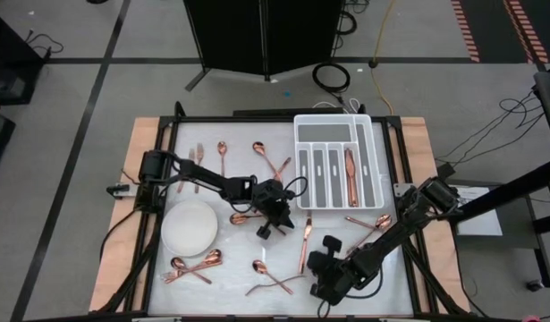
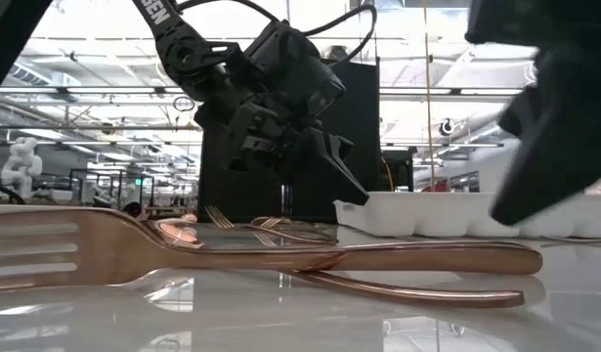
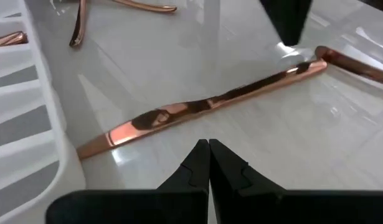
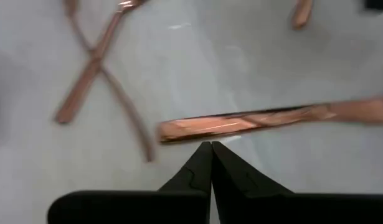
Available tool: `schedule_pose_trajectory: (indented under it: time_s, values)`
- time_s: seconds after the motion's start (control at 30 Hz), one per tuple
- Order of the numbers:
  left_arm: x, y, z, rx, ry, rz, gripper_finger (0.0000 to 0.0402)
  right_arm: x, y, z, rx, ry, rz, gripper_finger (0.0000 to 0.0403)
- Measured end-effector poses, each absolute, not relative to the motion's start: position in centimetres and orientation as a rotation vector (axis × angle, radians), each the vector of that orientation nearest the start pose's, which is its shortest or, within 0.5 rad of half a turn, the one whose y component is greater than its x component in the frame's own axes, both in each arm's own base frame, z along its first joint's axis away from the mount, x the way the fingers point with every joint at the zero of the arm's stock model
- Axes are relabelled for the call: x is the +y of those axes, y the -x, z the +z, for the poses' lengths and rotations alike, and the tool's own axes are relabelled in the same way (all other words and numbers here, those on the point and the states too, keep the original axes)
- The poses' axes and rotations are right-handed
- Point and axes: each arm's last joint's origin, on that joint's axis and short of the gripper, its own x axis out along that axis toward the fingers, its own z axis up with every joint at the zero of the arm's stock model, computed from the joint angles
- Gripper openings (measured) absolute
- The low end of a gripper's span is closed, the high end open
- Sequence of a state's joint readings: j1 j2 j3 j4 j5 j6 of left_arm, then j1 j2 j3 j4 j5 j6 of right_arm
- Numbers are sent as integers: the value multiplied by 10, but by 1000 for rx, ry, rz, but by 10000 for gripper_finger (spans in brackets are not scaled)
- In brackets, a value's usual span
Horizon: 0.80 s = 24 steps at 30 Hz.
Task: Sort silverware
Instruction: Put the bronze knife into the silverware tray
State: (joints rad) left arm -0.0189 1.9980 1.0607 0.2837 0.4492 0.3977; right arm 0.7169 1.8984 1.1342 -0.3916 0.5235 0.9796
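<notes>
My left gripper [image 1: 273, 217] is closed completely, its two dark fingers [image 3: 197, 163] pressed together with nothing between them. It hangs over the white table top [image 1: 230, 268], a little in front of the white compartmented plastic tray [image 1: 335, 161], just beside a slim copper-coloured metal knife [image 1: 305, 243] that lies flat on the table. My right gripper [image 1: 329, 266] is also fully closed and empty; it is farther in front of the tray, near the table's front edge, and its tips point at the end of the same knife, I think, though the wrist view is blurred there.

The rest of the rose-gold silverware is spread around the tray: one piece [image 1: 351, 165] lies already in a compartment of it, two spoons [image 1: 273, 157] lie just to the left of it, and crossed pieces [image 1: 273, 279] lie well in front of it. A round white plate [image 1: 190, 226] stands far to the left of the tray.
</notes>
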Motion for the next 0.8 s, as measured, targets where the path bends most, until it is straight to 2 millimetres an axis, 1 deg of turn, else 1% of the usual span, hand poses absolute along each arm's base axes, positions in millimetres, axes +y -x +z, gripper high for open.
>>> schedule_pose_trajectory:
  time_s: [0.1,0.2,0.33,0.47,0.6,0.8]
  values:
    - [-26,-398,126,529,-223,-576,0,217,-284,153,918,-106,-380,0]
    - [-37,-400,131,479,-196,-602,0,200,-285,156,959,-6,-487,0]
    - [-56,-399,133,466,-150,-643,0,172,-287,142,1026,60,-544,0]
    - [-76,-395,133,483,-115,-680,0,154,-289,125,1029,88,-541,0]
    - [-88,-393,133,482,-127,-710,0,146,-290,115,1010,85,-526,0]
    - [-89,-390,129,529,-125,-705,0,147,-289,115,1009,92,-526,0]
